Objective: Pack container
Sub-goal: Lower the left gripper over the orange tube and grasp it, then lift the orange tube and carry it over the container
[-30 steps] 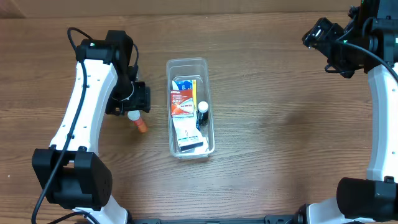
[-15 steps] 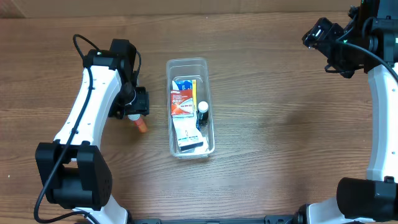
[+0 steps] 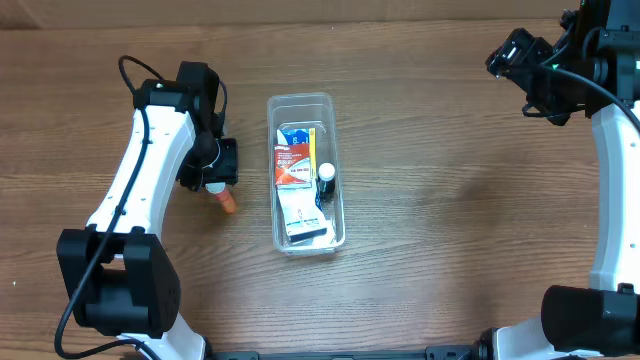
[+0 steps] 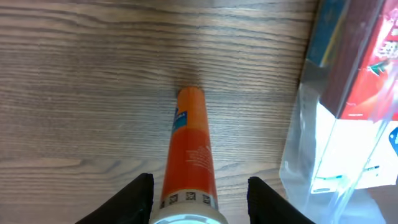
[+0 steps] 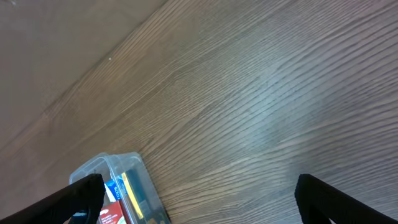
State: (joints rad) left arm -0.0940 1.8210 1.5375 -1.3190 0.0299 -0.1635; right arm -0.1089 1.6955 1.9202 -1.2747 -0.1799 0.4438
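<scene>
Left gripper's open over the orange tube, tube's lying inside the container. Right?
Not quite. The orange tube stands upright on the table outside the container, beside its wall. The left wrist view shows it on bare wood, with the left gripper open over it.

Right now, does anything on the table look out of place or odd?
An orange tube stands upright on the table left of the container, outside it, while packets and a small bottle are inside. The left end effector straddles it, fingers open. Nothing looks spilled or damaged.
</scene>
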